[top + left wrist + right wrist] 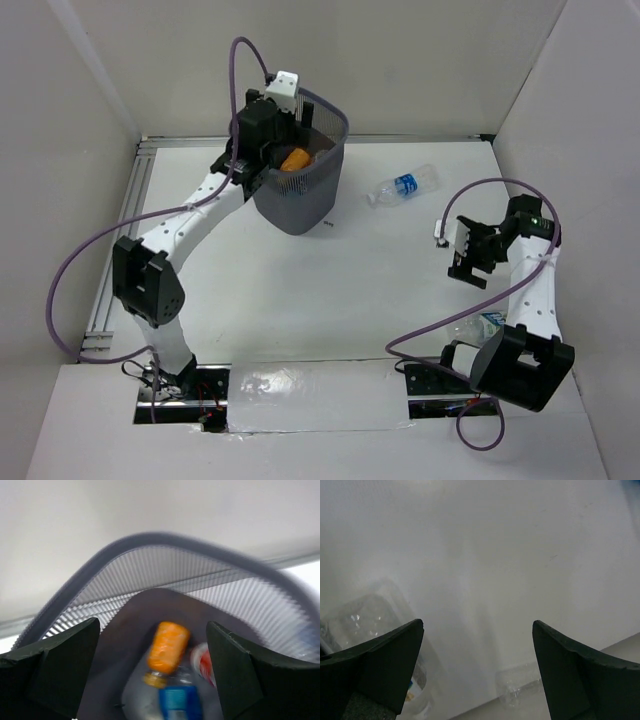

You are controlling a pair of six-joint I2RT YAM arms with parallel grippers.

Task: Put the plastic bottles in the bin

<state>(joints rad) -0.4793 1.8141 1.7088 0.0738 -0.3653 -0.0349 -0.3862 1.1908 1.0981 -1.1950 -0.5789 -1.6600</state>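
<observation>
Clear plastic first, closest in: the near bottle (482, 322), or what looks like one, lies on the counter (340, 300) tucked against the right arm (535, 290). It's half hidden by that arm, so it looks an awkward reach.

Just beyond it the right pincer (478, 624) hangs over the counter, jaws spread wide, nothing between them. Its wrist view is blurred. There's a clear bottle shape at the left edge, but I can't tell which bottle it is.

Further out, the far bottle (403, 186), blue label, lies on its side in the open, well apart from the bin (300, 205). It's on the right arm's side, so I'd call it that arm's next pick.

At the back, the left pincer (152, 626) sits above the bin's mouth, pointing nearly level across it, fully open and holding nothing. That reads as a drop pose, placed over the middle so anything let go lands inside the mesh. On the bin floor the orange bottle (167, 647) lies beside the red bottle (202, 662), with a blue bottle (177, 700) against them.

So three are in, and at least one remains out.
</observation>
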